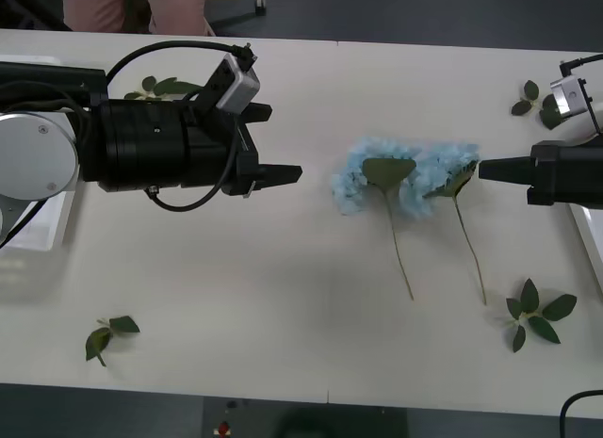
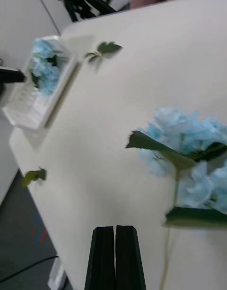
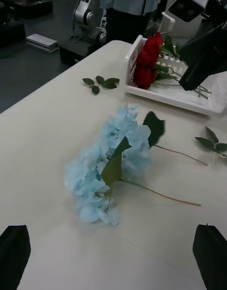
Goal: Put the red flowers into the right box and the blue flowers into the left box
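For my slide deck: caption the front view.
Open left gripper and shut right gripper flank two blue flowers lying on the table.

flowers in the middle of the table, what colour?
Pale sky blue flowers, green leaves; clearest in the left wrist view.

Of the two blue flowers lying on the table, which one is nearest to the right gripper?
The blue flower on the robot's right side, its bloom just before the shut right gripper. The other blue flower lies farther, toward the open left gripper.
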